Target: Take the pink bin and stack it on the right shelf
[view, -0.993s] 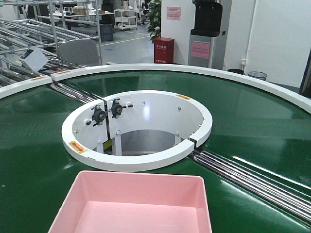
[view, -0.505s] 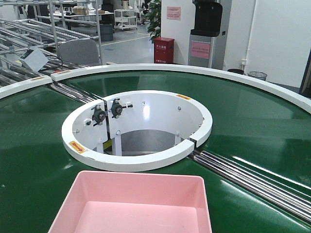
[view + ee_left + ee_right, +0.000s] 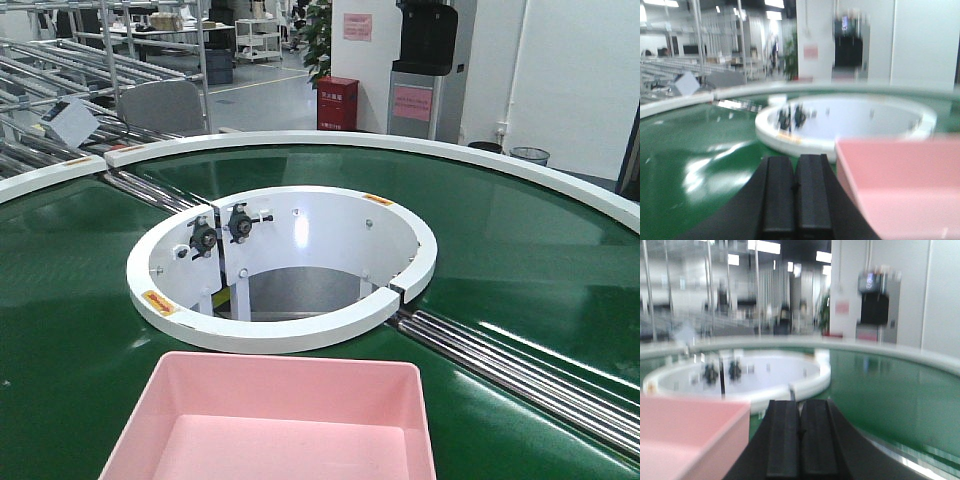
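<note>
Pink bin (image 3: 290, 388) on green belt (image 3: 60, 300), white ring (image 3: 280, 335) seemingly just behind

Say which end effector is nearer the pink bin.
Left, narrowly. The left end effector sits just left of the pink bin; the right end effector sits right of it, slightly farther.

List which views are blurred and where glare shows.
Front view: sharp, with a glare streak on the belt at right. Left wrist view: blurred, bright glare on the belt left of the bin. Right wrist view: blurred background, right claw crisper.
</note>
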Controlling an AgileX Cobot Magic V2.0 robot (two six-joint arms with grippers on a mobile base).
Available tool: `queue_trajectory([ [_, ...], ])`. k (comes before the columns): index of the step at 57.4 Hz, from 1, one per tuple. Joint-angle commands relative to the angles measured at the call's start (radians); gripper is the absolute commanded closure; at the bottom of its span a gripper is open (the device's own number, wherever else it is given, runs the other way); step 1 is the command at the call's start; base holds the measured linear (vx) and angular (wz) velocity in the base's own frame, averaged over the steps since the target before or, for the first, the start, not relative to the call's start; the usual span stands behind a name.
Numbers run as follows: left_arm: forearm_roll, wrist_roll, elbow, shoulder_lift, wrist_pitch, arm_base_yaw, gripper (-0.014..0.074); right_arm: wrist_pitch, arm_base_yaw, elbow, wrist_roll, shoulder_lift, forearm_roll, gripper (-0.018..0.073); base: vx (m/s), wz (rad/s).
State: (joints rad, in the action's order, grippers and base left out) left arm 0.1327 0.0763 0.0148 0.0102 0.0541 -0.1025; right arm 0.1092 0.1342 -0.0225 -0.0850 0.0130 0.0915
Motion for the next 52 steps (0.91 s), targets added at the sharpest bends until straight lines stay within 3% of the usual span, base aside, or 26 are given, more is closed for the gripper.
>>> queue_trajectory([
  [1, 0.059, -0.054, -0.125, 0.015, 0.11, 0.001, 0.0604, 0.139, -0.007, 0.097, -0.006, 0.01, 0.025, 0.0568, 0.0, 0.0],
  [8, 0.02, -0.013, -0.371, -0.063, 0.03, 0.001, 0.0604, -0.083, -0.007, 0.389, -0.013, -0.071, 0.019, 0.0568, 0.0, 0.0],
  [14, -0.006, 0.031, -0.615, -0.251, -0.023, 0.001, 0.0604, -0.239, -0.007, 0.639, -0.018, -0.25, -0.007, 0.0568, 0.0, 0.0],
  [24, -0.005, 0.034, -0.898, -0.572, -0.184, 0.001, 0.0604, -0.268, -0.007, 0.854, -0.016, -0.513, -0.007, 0.0568, 0.0, 0.0],
  [41, -0.004, 0.026, -0.949, -0.751, -0.21, 0.001, 0.0591, -0.235, -0.007, 0.895, -0.008, -0.684, 0.025, 0.0548, 0.0, 0.0],
  [47, -0.004, 0.026, -0.949, -0.753, -0.21, 0.001, 0.0547, -0.242, -0.007, 0.895, -0.01, -0.687, 0.024, 0.0482, 0.0, 0.0],
  [52, -0.004, 0.026, -0.949, -0.753, -0.206, 0.001, 0.0477, -0.24, -0.007, 0.895, -0.01, -0.687, 0.021, 0.0356, 0.0, 0.0],
])
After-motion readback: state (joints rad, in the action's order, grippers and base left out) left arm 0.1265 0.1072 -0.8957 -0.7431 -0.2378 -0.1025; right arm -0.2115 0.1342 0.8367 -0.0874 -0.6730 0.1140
